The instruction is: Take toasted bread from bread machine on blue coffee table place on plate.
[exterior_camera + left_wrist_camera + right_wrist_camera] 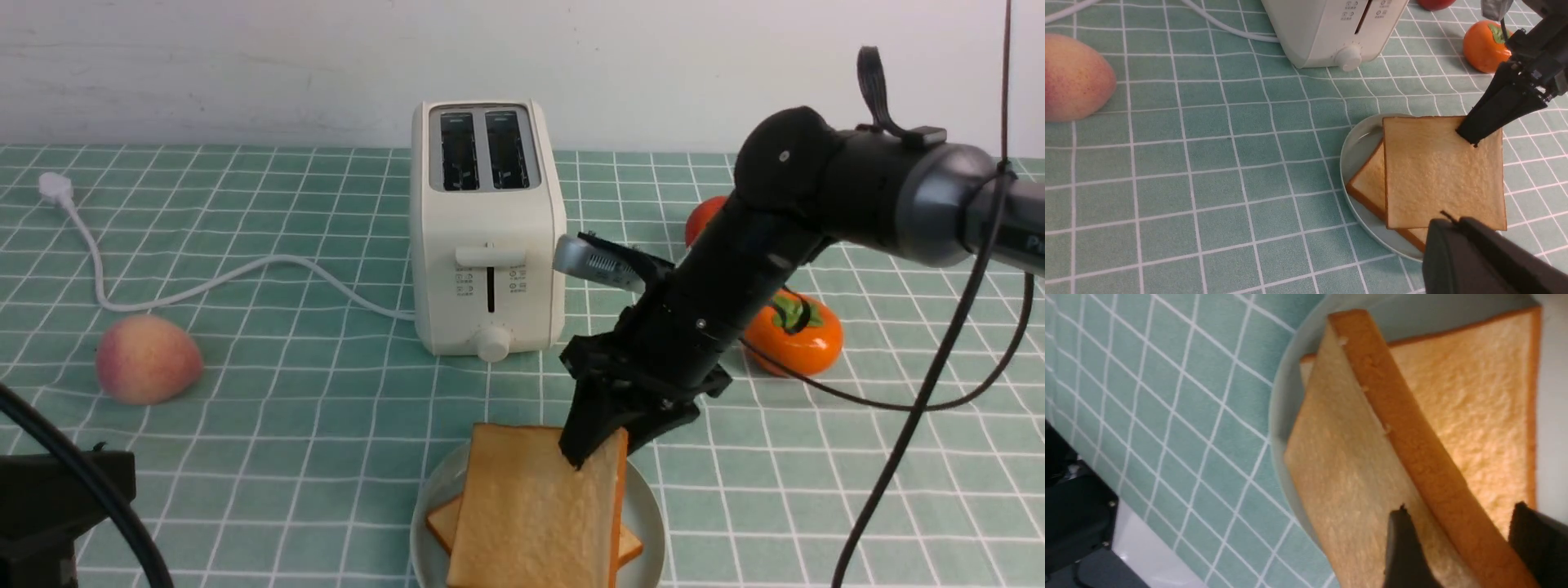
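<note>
Two slices of toasted bread are on the plate (421,531), which sits on the blue coffee table (286,425) in front of the bread machine (486,229). The machine's two slots are empty. The lower slice (1370,179) lies flat. The upper slice (531,514) leans tilted across it, its far corner raised between the jaws of my right gripper (600,453). In the right wrist view the right gripper (1457,514) stands open, with a gap beside the crust. My left gripper (1455,220) is shut and empty, hovering well to the left of the plate.
A peach (147,359) lies at the left. An orange persimmon (796,335) and a red fruit (706,216) sit behind my right arm. The toaster's white cord (204,282) runs left to a plug (55,188).
</note>
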Robot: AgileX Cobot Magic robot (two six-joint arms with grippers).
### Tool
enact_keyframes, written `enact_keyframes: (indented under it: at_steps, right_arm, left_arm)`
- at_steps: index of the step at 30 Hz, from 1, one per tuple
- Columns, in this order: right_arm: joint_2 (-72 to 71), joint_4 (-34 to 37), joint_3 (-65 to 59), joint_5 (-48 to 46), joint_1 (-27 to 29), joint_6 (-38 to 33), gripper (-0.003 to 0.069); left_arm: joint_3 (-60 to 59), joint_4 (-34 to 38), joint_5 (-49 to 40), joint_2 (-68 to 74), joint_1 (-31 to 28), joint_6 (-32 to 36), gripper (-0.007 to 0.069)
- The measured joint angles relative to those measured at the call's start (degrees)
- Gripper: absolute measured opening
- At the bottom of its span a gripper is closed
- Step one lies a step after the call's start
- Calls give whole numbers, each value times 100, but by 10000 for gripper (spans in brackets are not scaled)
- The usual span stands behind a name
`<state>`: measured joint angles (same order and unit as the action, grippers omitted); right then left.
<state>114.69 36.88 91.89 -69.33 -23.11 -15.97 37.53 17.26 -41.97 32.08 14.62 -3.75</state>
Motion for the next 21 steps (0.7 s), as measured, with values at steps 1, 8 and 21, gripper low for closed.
enact_keyframes:
  at_steps: [1,8,21]
  right_arm:
    - [-37,-151,92,0,2,54,407]
    - [-1085,-1548,465,-47,7,961,382]
    - [-6311,-4031,-1161,528,9,2372,-18]
  left_arm:
    - [0,0,0,0,0,0,-14]
    - [0,4,-58,0,0,0,-14]
    - [0,43,237,0,0,0,-14]
